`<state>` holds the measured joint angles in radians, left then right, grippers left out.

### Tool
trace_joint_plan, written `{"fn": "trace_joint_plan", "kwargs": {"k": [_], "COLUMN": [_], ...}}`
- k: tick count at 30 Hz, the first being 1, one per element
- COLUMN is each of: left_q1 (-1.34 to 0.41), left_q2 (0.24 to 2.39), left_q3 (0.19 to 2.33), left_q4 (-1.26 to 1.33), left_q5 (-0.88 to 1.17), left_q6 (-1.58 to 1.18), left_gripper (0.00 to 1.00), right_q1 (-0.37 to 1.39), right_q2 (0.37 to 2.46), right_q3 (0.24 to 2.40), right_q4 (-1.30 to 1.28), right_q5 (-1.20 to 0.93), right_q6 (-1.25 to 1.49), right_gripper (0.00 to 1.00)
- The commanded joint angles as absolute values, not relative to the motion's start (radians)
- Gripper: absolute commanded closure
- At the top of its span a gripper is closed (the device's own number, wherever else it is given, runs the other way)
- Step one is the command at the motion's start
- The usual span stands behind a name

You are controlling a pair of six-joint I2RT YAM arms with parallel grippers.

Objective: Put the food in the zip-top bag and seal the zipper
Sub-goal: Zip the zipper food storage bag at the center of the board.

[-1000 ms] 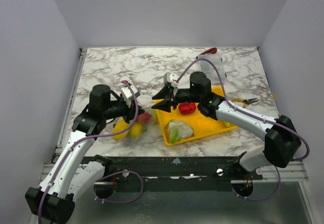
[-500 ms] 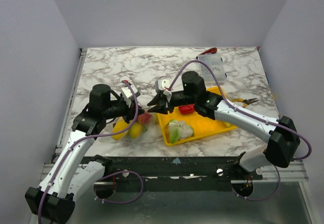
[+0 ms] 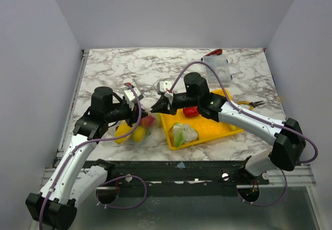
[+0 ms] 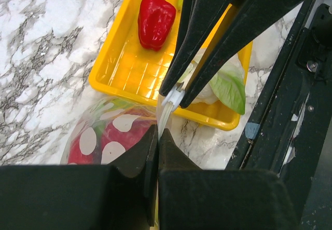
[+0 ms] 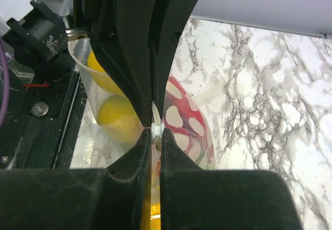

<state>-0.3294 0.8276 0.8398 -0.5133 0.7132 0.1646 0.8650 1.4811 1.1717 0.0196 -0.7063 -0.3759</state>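
The zip-top bag [image 3: 139,127] lies left of the yellow tray and holds a red piece [image 3: 149,120] and yellow pieces [image 3: 138,134]. My left gripper [image 3: 136,113] is shut on the zipper [image 4: 167,105] at the bag's mouth edge. My right gripper [image 3: 157,106] is shut on the same strip, close to the left one. In the left wrist view my left gripper [image 4: 157,132] faces the right fingers [image 4: 207,38]. In the right wrist view my right gripper [image 5: 154,131] pinches the zipper [image 5: 156,120]. A red pepper [image 3: 192,111] and a cauliflower [image 3: 184,134] lie in the tray.
The yellow tray [image 3: 220,127] sits at centre right near the table's front edge. A rigid clear compartment box [image 3: 217,67] stands behind it, with a red object [image 3: 215,52] at the back. Yellow-handled pliers [image 3: 253,104] lie to the right.
My right gripper has moved left from the tray toward the left gripper and now pinches the bag's mouth strip. The left arm has stayed in place.
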Motion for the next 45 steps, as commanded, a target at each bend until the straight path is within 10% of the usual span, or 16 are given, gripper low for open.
{"fn": "trace_joint_plan", "kwargs": {"k": [1,38,45], "left_q1": [-0.331,-0.350,-0.350], "left_q2": [0.807,0.723,0.716], "left_q3": [0.846,0.810,0.810], "left_q4": [-0.494,-0.506,-0.510], "left_q5": [0.776,0.782,0.751], "left_q6": [0.192,0.258,0.249], "left_gripper": [1.00,1.00,1.00], "right_q1": [0.878,0.949,0.970], "right_q2": [1.506,1.642,1.618], "right_q3": [1.203,1.330,1.313], "right_q4": [0.003,-0.117,-0.161], "right_q5": [-0.710,-0.921,-0.787], "right_q6": [-0.380,-0.388,-0.382], "right_gripper": [0.99,0.85,0.63]}}
